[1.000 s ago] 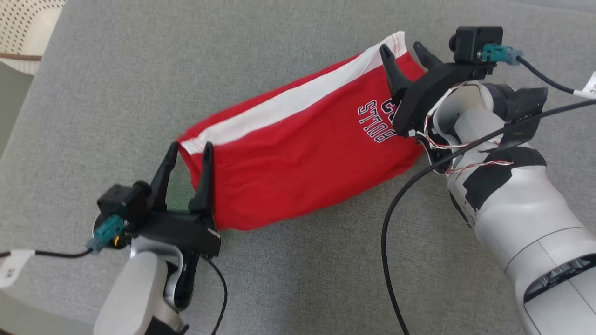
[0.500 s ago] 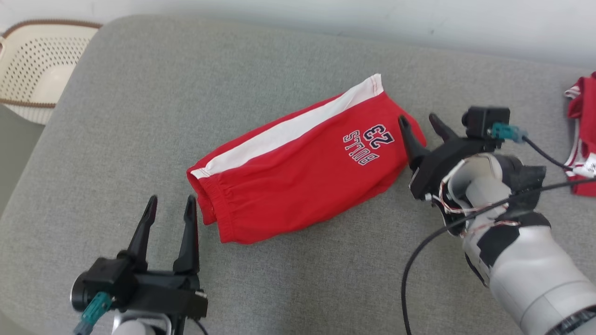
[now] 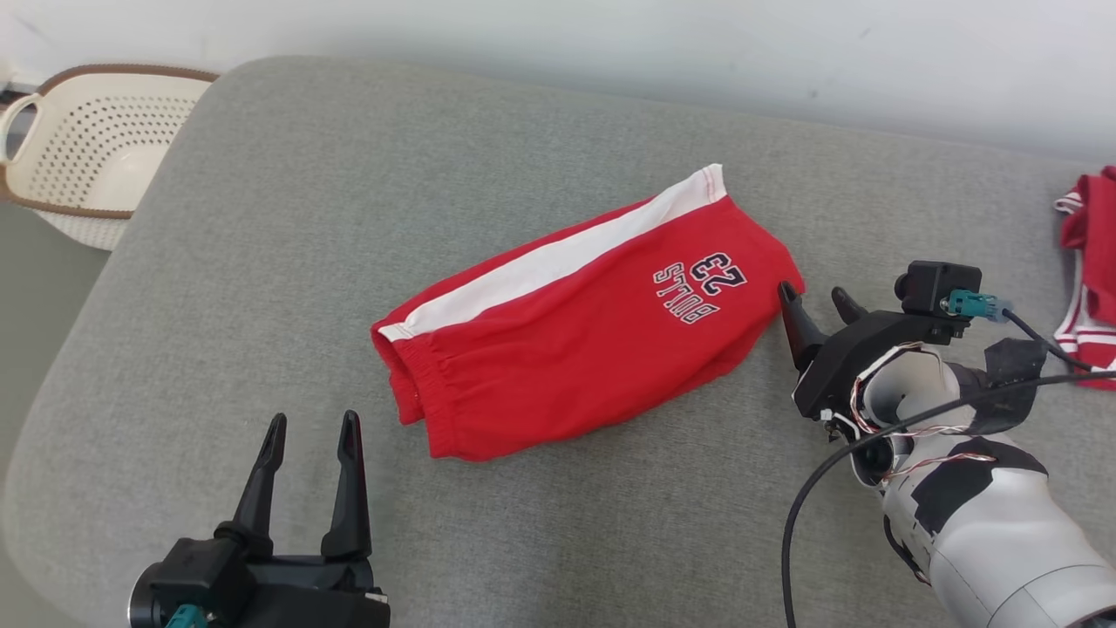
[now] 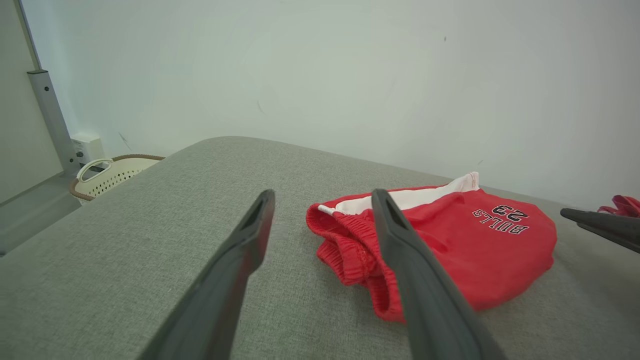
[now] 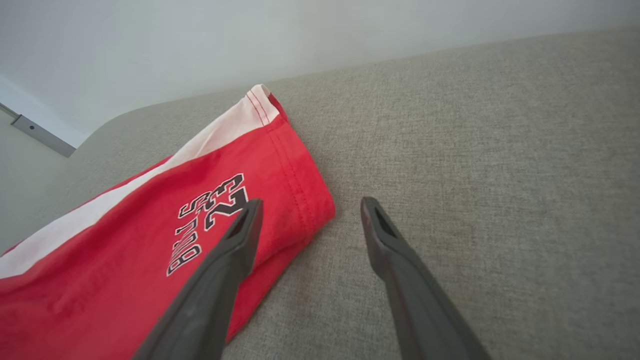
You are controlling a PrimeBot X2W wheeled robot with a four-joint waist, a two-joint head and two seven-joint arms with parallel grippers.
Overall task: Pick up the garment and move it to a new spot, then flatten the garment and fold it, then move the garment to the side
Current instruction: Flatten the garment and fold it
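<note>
Grey cushion [image 3: 261,218] spans the work area. The garment [image 3: 567,366], red shorts with a white side stripe, lies near its middle on a diagonal, doubled only lengthwise and still stretched out long, so smoothing and more folding likely remain before the carry to the side. A perforated basket [image 3: 87,148] sits off the cushion's far left corner; another red cloth [image 3: 1085,262] lies at the right edge, perhaps marking the side spot. Right gripper [image 3: 813,290] is empty, fingers apart, just beside the hem end; contact cannot be told. Left gripper [image 3: 312,419] is empty too, fingers apart, near the waistband [image 3: 418,392] but clear of it. One gripper per end suits a two-point lift that would keep the fold
</note>
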